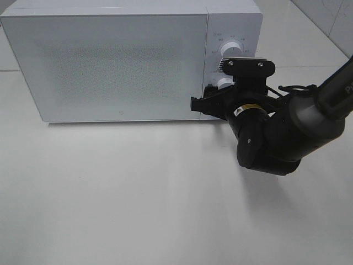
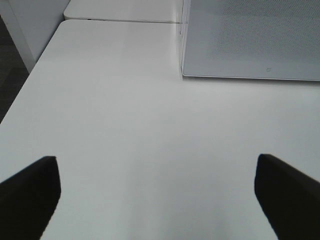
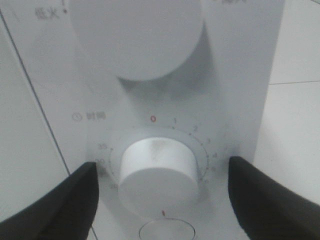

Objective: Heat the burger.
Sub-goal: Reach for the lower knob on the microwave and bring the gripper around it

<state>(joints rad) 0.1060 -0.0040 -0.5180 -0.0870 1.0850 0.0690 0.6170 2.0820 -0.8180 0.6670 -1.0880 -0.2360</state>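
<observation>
The burger is out of view; the white microwave (image 1: 110, 61) has its door closed. My right gripper (image 1: 208, 98) is at the control panel. In the right wrist view, the right gripper (image 3: 162, 166) is open and straddles the lower timer knob (image 3: 159, 172). Its fingers (image 3: 65, 205) stand on either side of the knob with a small gap. My left gripper (image 2: 156, 165) is open over bare table with nothing between its fingers (image 2: 30, 195). It does not show in the exterior high view.
Above the timer knob (image 1: 224, 83) sits a second, larger knob (image 1: 230, 48). A round button (image 3: 162, 232) lies just below the timer knob. The microwave's front corner (image 2: 184, 70) is ahead of the left gripper. The table edge (image 2: 20, 95) drops off beside it.
</observation>
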